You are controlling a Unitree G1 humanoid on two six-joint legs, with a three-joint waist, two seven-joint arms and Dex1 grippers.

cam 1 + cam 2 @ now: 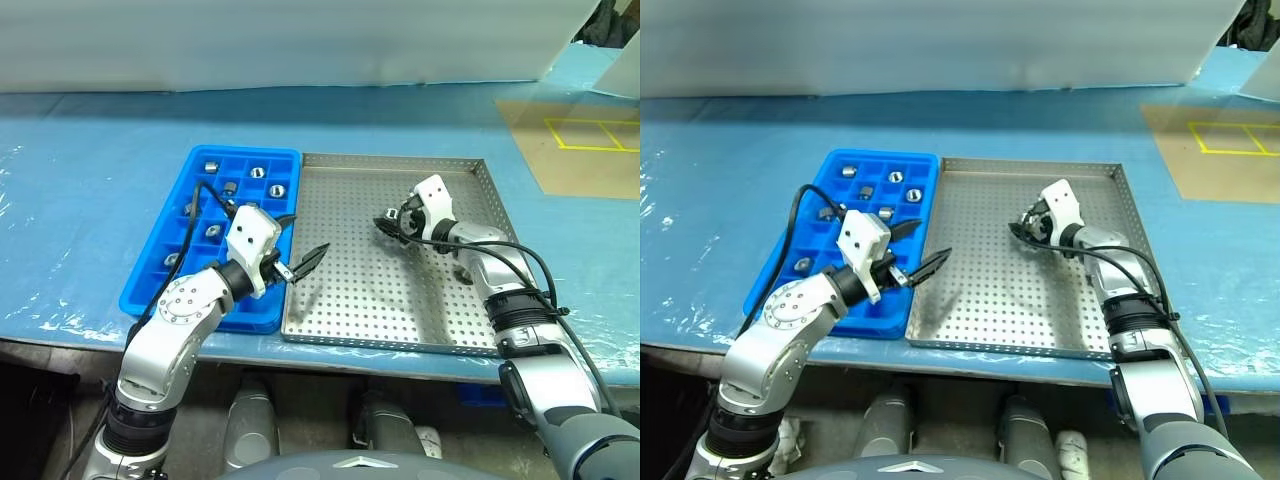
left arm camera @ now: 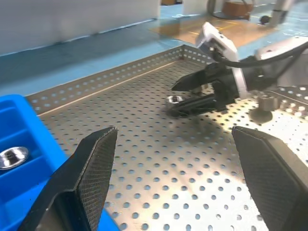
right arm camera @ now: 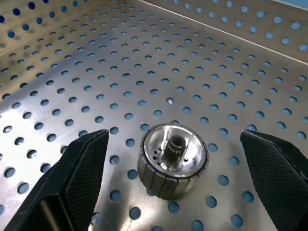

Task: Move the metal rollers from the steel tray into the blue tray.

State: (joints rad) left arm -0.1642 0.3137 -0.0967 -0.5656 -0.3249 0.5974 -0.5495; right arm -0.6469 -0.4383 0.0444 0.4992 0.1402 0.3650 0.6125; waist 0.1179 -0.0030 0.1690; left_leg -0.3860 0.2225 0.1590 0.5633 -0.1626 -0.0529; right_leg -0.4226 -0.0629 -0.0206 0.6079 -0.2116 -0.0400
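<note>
The steel tray (image 1: 340, 310) lies at centre right, with the blue tray (image 1: 150, 290) against its left side. Several metal rollers (image 1: 258, 172) sit in the blue tray's compartments. One roller (image 3: 173, 161) stands upright on the perforated floor of the steel tray. My right gripper (image 3: 174, 134) is open, with a finger on either side of this roller and not touching it. The same roller (image 2: 174, 100) shows in the left wrist view, at the tips of the right gripper (image 1: 386, 226). My left gripper (image 1: 311, 232) hangs open and empty over the seam between the two trays, pointing across the steel tray.
The trays rest on a blue plastic-covered table (image 1: 90, 200). A brown board with yellow tape lines (image 1: 585, 150) lies at the far right. A second small metal piece (image 2: 265, 102) stands on the steel tray close beside my right forearm. A white wall runs along the back.
</note>
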